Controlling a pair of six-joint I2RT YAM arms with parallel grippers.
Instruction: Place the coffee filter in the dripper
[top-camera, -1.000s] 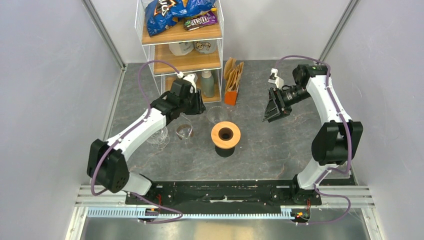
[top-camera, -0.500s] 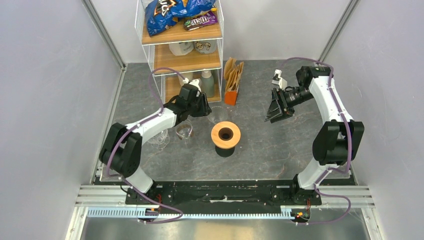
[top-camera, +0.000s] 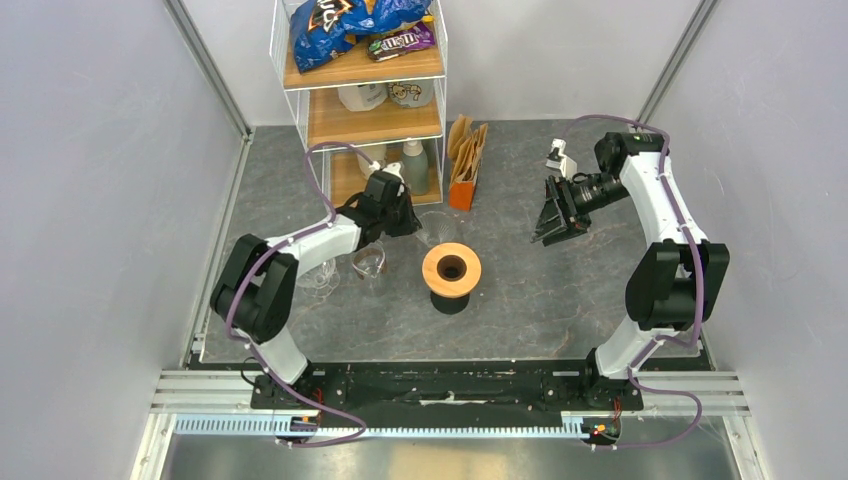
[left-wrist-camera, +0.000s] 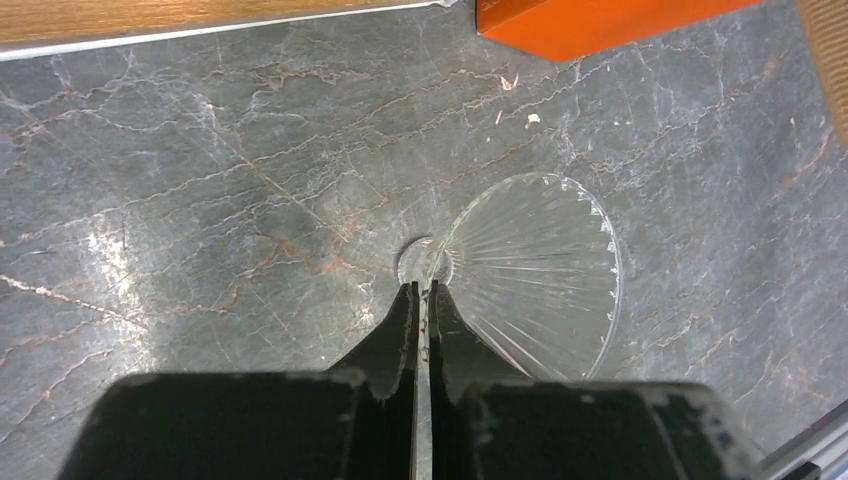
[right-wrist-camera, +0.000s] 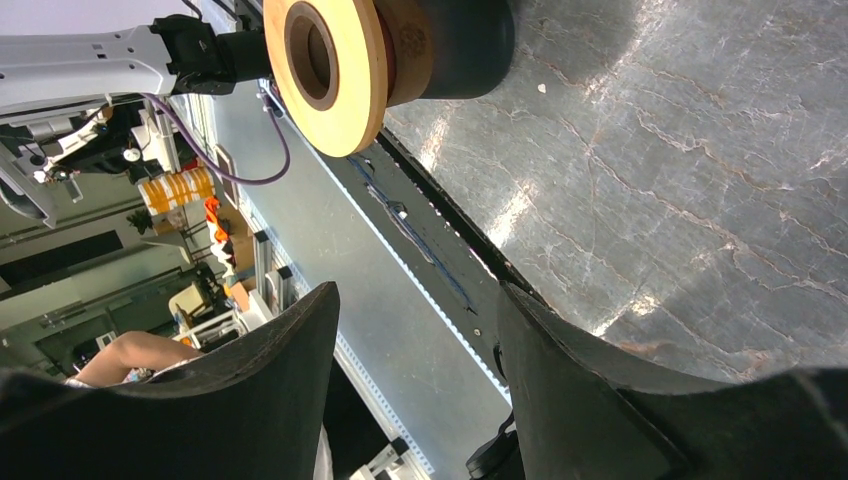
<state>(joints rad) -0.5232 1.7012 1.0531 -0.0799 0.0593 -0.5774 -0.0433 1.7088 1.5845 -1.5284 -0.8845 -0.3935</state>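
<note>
While the dark grey marble-patterned tabletop (top-camera: 560, 300) spreads under both arms, a white wire rack with wooden shelves (top-camera: 375, 122) rises just beyond the left gripper (top-camera: 408, 224), on its far left. That gripper is clenched. In its wrist view the two black fingers (left-wrist-camera: 395, 330) stand pressed to a sliver, nipping what looks like the thin near wall of a fluted clear glass dripper cone (left-wrist-camera: 540, 280). The cone sits on the tabletop and fans out ahead and to the right of the fingertips.

The right gripper (top-camera: 548, 228) hangs released well off to the right, jaws spread wide and holding nothing. Between the two grippers, nearer the arm bases than either, stands a round tan wooden collar on a black base (top-camera: 451, 272). The right wrist view shows it ahead of the open fingers (right-wrist-camera: 290, 380), apart from them.

Beyond the left gripper and to its right sits an orange rectangular holder (top-camera: 461, 192). The brown paper coffee filters (top-camera: 466, 140) stand upright in it, none of them in the dripper. A small clear glass cup (top-camera: 368, 262) and a second one (top-camera: 318, 272) rest by the left forearm, behind the clenched fingers.
</note>
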